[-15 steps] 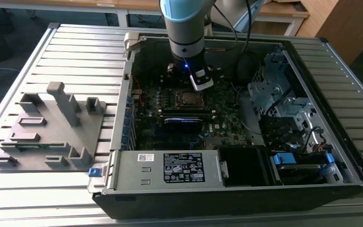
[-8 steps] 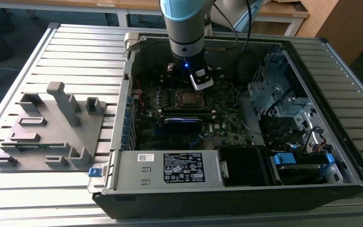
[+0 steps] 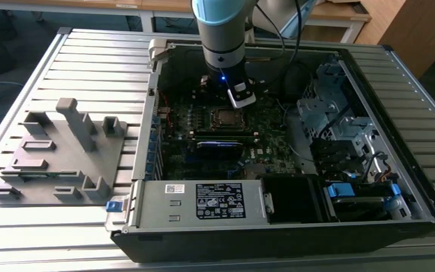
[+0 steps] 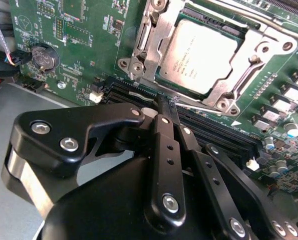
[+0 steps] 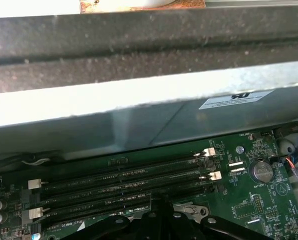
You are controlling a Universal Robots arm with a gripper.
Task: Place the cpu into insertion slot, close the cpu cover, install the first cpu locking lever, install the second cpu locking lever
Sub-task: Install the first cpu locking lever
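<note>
Slatted metal bench (image 3: pixel 89 62), open computer case (image 3: pixel 399 170) lying on it. Cpu (image 4: pixel 201 52) seated in insertion slot (image 4: pixel 213 16), mid motherboard (image 4: pixel 79 30); cpu cover (image 4: pixel 156 35) down. Gripper (image 4: pixel 163 102) jaws pressed together, nothing held, tips at locking lever (image 4: pixel 141 93). Risk: tips slip off thin lever, strike memory slots (image 4: pixel 213 132).

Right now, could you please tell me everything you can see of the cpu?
The cpu is a flat square chip with a dull silvery-grey metal top carrying small print. It lies level in the insertion slot on the green board. The cpu cover, a silvery frame, lies down over its edges, its top showing through the window. Nothing else touches it.
</note>
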